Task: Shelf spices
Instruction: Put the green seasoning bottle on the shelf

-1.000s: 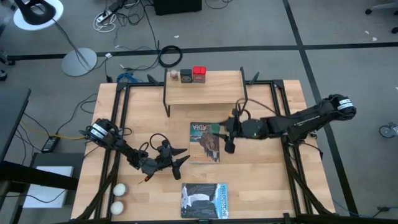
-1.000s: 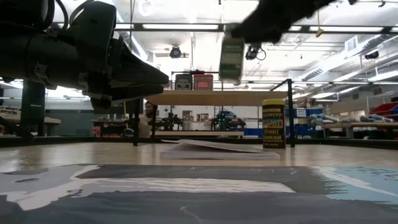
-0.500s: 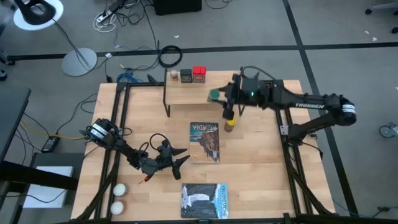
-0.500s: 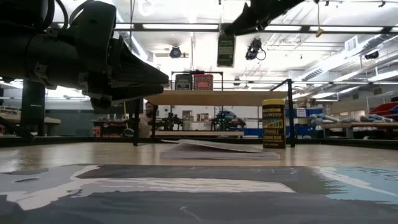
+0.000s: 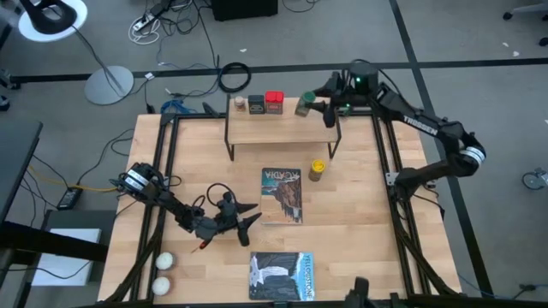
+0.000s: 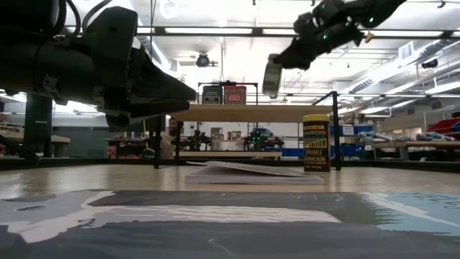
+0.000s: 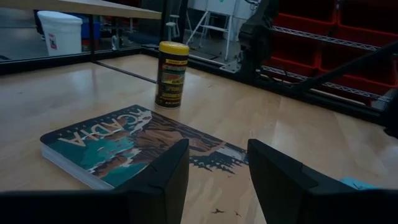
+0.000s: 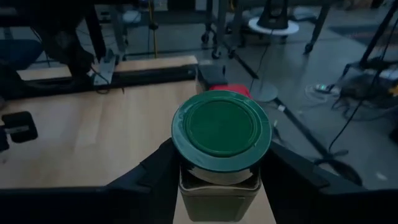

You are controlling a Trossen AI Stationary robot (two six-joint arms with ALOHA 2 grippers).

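My right gripper (image 5: 310,106) is shut on the green jar (image 5: 303,105), holding it over the far right part of the shelf (image 5: 274,127), a light-wood board on black legs. On the shelf's far edge stand the tiny pale jar (image 5: 239,104), the dark square tin (image 5: 256,103) and the red tin (image 5: 274,102). The yellow-lidded jar (image 5: 317,170) stands on its base on the table, right of a book. My left gripper (image 5: 244,218) waits open, low over the table's near left part. My right gripper pinches the green jar between its two fingers (image 8: 155,177), which sit on opposite sides of the jar's body (image 8: 219,196), just under the green lid (image 8: 222,127). It reaches in from the table's right. The jar (image 6: 272,75) is lifted clear above the shelf board and tilted.
One book (image 5: 282,195) lies mid-table in front of the shelf, and another (image 5: 281,275) at the near edge. Two white balls (image 5: 163,260) sit at the near left corner. Black frame rails (image 5: 390,162) run along both sides. Bare shelf board (image 5: 295,130) lies right of the red tin.
My right gripper has carried the green jar from over the mid-table book up and toward the far edge, to above the shelf's right part beside the red tin. The arm has swung far, uncovering the yellow-lidded jar. The jar hung upright and is now tilted.
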